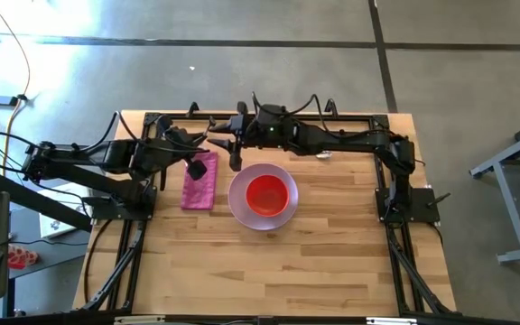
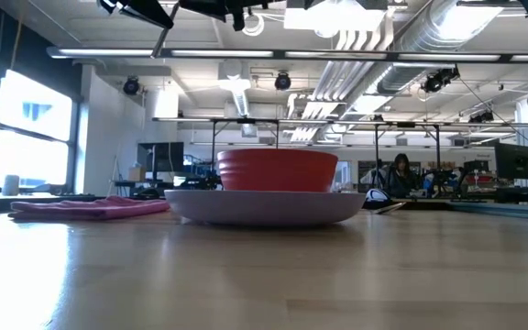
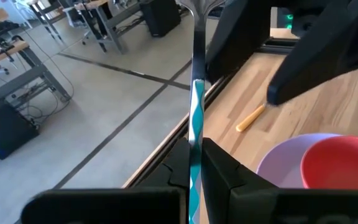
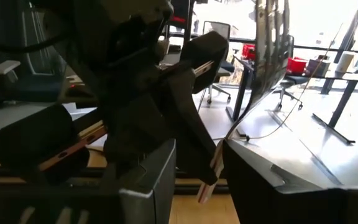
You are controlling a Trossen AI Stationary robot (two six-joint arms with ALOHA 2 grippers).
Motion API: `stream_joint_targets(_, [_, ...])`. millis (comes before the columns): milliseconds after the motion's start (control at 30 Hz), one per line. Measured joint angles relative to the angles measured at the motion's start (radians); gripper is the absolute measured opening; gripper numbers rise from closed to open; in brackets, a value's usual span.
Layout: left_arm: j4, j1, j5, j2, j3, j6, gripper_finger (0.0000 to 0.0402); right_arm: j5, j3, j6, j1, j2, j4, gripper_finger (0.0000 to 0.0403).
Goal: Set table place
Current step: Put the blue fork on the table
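Silver and thin, the fork (image 3: 196, 99) is the piece in hand: your left gripper (image 3: 196, 157) has its jaws clamped on the teal-banded handle, and holds it in the air near the top centre of the high view, above the far edge of the table (image 1: 287, 271). Your right gripper (image 4: 199, 168) sits close against it with its jaws apart, and the shiny tines rise just beside one finger. This looks like the fork-placing step, perhaps a pass between arms. The magenta napkin (image 1: 200, 181) lies flat left of centre, a soft, slightly rumpled cloth strip just beside the lavender plate (image 1: 237, 203), which is wide, round and smooth-glazed. The small red bowl (image 1: 266, 194) already sits inside the plate at the middle of the frame. The yellow-handled spoon (image 3: 251, 117) rests on the jointed light-wood planks beyond the plate, apart from it. Next, I judge, you need to close your right gripper on the fork and then let go with your left. Polished metal may twist in the pads, so keep the grip firm until your right gripper has it.
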Motion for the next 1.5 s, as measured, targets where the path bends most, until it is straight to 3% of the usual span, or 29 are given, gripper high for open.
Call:
stream_joint_targets(600, [0.009,-0.001,-0.018,0.006,0.001,0.004,0.0008,0.005,-0.001,-0.013,-0.029,0.034,0.123,0.0126])
stream_joint_targets(1100, [0.009,0.0,-0.045,0.014,0.0,0.021,0.0008,0.032,-0.001,0.029,-0.034,0.035,0.099,0.0124])
stream_joint_targets(1233, [0.009,0.0,-0.048,0.014,0.0,0.021,0.0008,0.031,-0.001,0.036,-0.033,0.035,0.12,0.0094])
stream_joint_targets(1400, [0.01,0.0,-0.049,0.019,0.0,0.02,0.0008,-0.002,-0.001,0.038,-0.034,0.035,0.135,0.0017])
stream_joint_targets(1500, [0.01,0.0,-0.054,0.023,0.0,0.02,0.0008,-0.018,-0.001,0.052,-0.035,0.035,0.134,0.0007])
